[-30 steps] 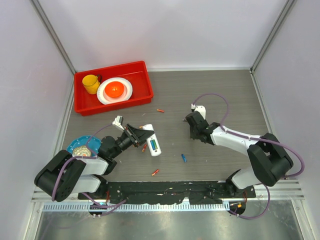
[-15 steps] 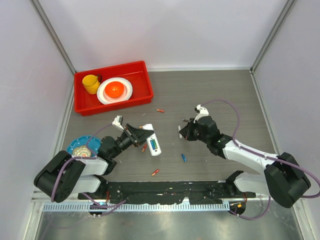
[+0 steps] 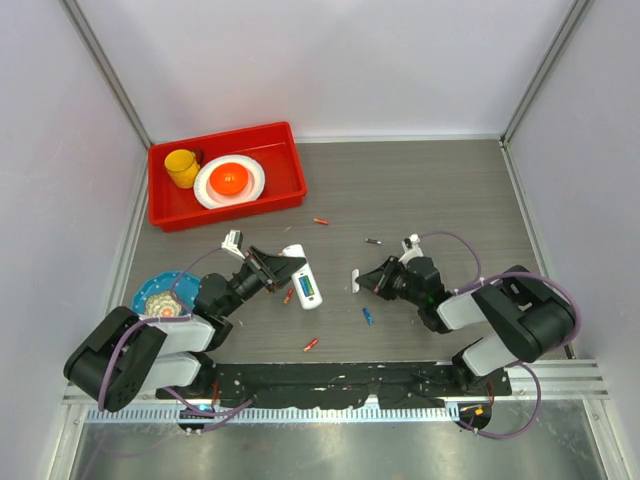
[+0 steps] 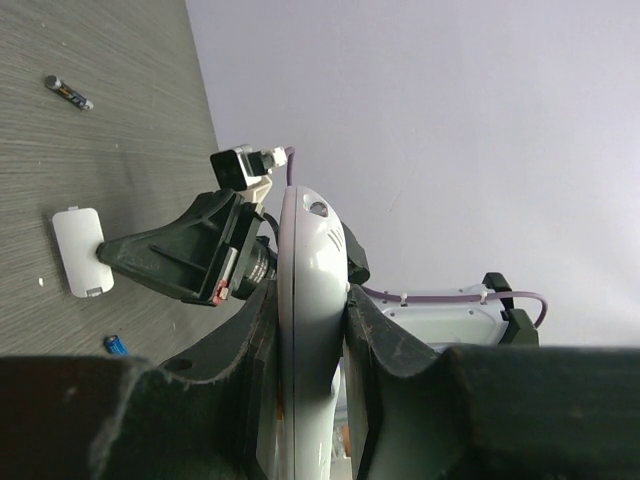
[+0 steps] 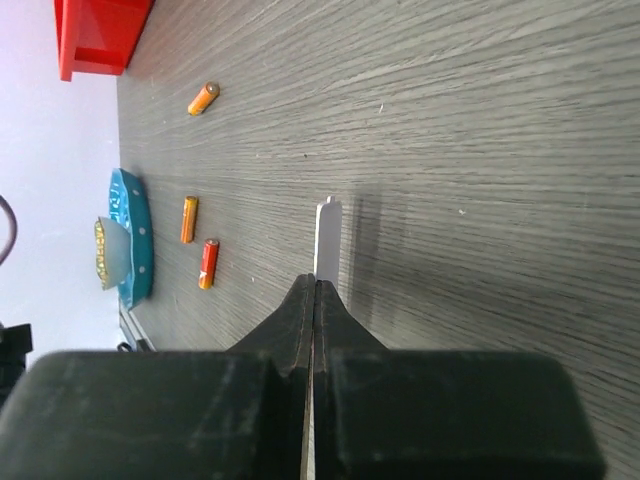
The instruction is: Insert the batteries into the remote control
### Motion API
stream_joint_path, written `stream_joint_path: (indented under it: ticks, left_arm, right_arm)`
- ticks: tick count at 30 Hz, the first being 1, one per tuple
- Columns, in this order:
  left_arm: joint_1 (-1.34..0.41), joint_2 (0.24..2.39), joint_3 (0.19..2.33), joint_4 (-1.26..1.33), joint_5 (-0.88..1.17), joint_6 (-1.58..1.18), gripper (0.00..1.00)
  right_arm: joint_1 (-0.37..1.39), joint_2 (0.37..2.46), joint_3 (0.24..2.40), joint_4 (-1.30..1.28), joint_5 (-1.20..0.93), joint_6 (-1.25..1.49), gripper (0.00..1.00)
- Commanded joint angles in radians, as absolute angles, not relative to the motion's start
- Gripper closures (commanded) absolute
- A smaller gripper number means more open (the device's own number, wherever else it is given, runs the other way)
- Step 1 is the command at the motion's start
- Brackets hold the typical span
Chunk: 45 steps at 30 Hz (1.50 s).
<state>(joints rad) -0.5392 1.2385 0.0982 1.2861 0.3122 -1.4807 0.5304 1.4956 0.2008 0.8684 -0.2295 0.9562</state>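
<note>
My left claw [image 4: 311, 305] is clamped on the remote control [image 4: 305, 240], left of the desk's middle, toward the near edge. My right claw [image 5: 314, 300] is pinched shut on the thin white cover [image 5: 325, 235] at the desk's middle. Batteries [image 3: 367, 316] lie scattered around both. Any print on the remote is too small to read.

Between the left hand [image 3: 283, 266] and the right hand [image 3: 368, 282] the gap is narrow — the remote control [image 3: 309, 287] and a white cover [image 3: 355, 281], each clamped in a hand, jut into it, and a blue battery [image 3: 367, 316] lies just nearer. The far tabletop [image 3: 430, 190] stands open but for an orange battery [image 3: 320, 221] and a dark battery [image 3: 373, 241]. The red bin [image 3: 235, 210] blocks the far left corner; a blue dish [image 3: 145, 290] sits close beside the left arm.
</note>
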Motion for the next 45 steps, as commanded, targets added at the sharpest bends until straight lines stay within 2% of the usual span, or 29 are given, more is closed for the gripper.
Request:
stream_joint_path:
  ticks: [1, 3, 5, 6, 9, 12, 19, 23, 26, 33, 37, 45]
  left_arm:
    - [-0.543, 1.218, 0.095, 1.532, 0.295, -1.471, 1.00]
    - [-0.543, 1.219, 0.097, 1.532, 0.293, -1.470, 1.00]
    - [-0.542, 1.226, 0.095, 1.532, 0.296, -1.471, 1.00]
    - [-0.543, 1.227, 0.097, 1.532, 0.296, -1.470, 1.00]
    - [-0.543, 1.239, 0.104, 1.532, 0.302, -1.471, 1.00]
    - [-0.541, 1.249, 0.107, 1.535, 0.307, -1.471, 1.00]
    - [-0.541, 1.247, 0.101, 1.543, 0.311, -1.474, 1.00]
    - [-0.543, 1.244, 0.097, 1.543, 0.310, -1.473, 1.00]
    - [-0.543, 1.247, 0.097, 1.543, 0.310, -1.474, 1.00]
    - [-0.543, 1.252, 0.106, 1.496, 0.331, -1.462, 1.00]
    - [-0.543, 1.249, 0.100, 1.503, 0.333, -1.465, 1.00]
    - [-0.542, 1.183, 0.098, 1.440, 0.341, -1.448, 1.00]
  right_arm:
    - [0.505, 1.496, 0.215, 0.942, -0.247, 0.994, 0.99]
    - [0.499, 1.473, 0.232, 0.817, -0.238, 0.961, 0.99]
    - [0.497, 1.450, 0.259, 0.714, -0.219, 0.934, 0.95]
    - [0.495, 1.439, 0.268, 0.625, -0.204, 0.911, 0.88]
    - [0.491, 1.407, 0.301, 0.498, -0.170, 0.887, 0.74]
    - [0.488, 1.391, 0.310, 0.425, -0.155, 0.877, 0.66]
    - [0.486, 1.303, 0.333, 0.324, -0.088, 0.844, 0.54]
    - [0.491, 1.249, 0.446, 0.085, -0.010, 0.751, 0.47]
    - [0.514, 1.291, 0.596, -0.119, 0.078, 0.689, 0.46]
    - [0.741, 1.480, 0.940, -0.442, 0.354, 0.637, 0.46]
    - [0.814, 1.583, 1.012, -0.500, 0.406, 0.647, 0.46]
    - [0.838, 1.651, 1.063, -0.534, 0.457, 0.637, 0.44]
